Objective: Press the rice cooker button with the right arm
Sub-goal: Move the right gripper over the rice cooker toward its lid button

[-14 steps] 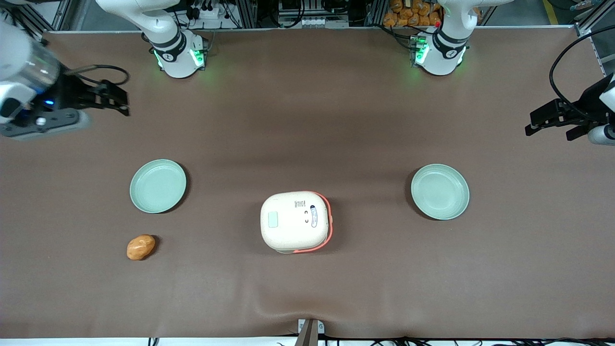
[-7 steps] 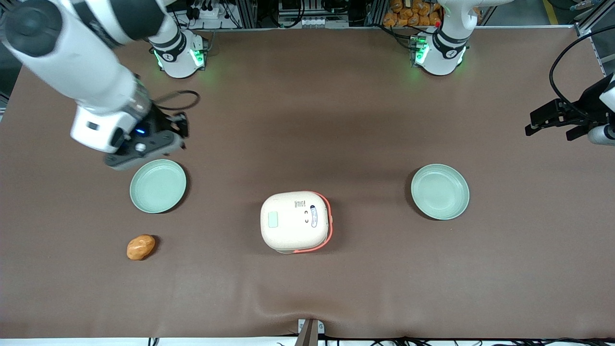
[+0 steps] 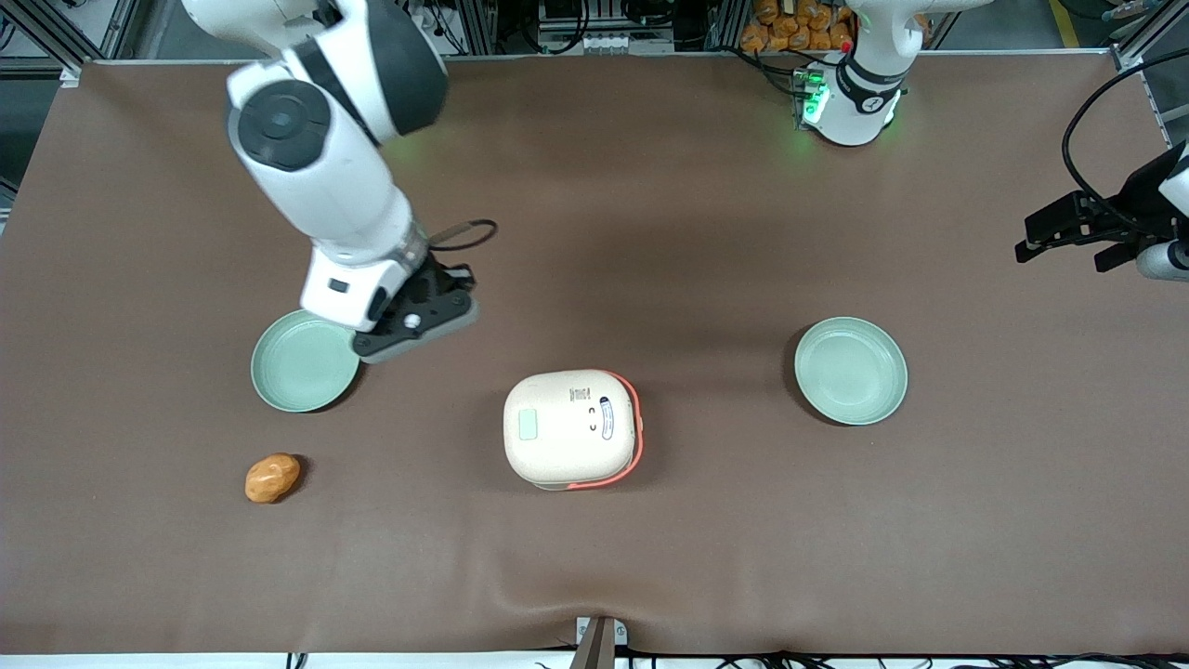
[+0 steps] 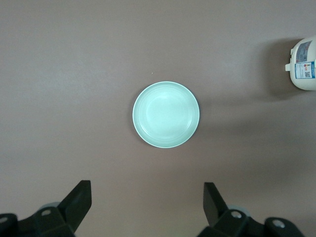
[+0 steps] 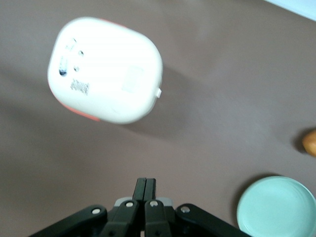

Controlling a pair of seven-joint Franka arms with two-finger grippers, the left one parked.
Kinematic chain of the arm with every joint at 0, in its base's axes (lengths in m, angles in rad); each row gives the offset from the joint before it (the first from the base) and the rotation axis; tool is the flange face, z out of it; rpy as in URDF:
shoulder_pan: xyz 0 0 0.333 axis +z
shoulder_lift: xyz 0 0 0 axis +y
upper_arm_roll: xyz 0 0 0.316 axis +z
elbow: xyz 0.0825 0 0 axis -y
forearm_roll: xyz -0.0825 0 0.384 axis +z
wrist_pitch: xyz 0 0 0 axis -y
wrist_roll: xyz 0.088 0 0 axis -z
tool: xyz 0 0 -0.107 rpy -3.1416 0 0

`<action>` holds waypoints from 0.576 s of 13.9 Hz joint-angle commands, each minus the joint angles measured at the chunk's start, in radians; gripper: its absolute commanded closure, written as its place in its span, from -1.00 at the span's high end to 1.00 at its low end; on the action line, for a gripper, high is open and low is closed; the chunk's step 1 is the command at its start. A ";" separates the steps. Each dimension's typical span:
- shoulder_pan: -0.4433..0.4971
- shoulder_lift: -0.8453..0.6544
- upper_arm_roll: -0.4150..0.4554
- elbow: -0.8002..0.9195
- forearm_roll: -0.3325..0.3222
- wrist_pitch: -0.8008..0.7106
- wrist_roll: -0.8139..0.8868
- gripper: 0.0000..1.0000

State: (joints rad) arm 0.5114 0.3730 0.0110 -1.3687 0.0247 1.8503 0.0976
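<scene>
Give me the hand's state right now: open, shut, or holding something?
Right arm's hand: shut, fingers pressed together, holding nothing; it hangs above the table beside one mint-green plate, not yet at the rice cooker.

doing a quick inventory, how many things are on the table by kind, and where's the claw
rice cooker: 1, button on its lid
mint-green plates: 2
orange-brown rounded item: 1
total: 4
The right arm's claw is shut, above the table beside the plate at the working arm's end, not yet over the cooker.
</scene>
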 commanded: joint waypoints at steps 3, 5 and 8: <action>0.021 0.109 -0.009 0.045 0.108 0.136 0.024 -1.00; 0.019 0.145 -0.011 0.045 0.168 0.220 0.021 -1.00; 0.021 0.199 -0.011 0.045 0.167 0.358 0.007 -1.00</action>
State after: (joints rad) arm 0.5265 0.5289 0.0067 -1.3606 0.1738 2.1558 0.1098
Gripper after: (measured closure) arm 0.991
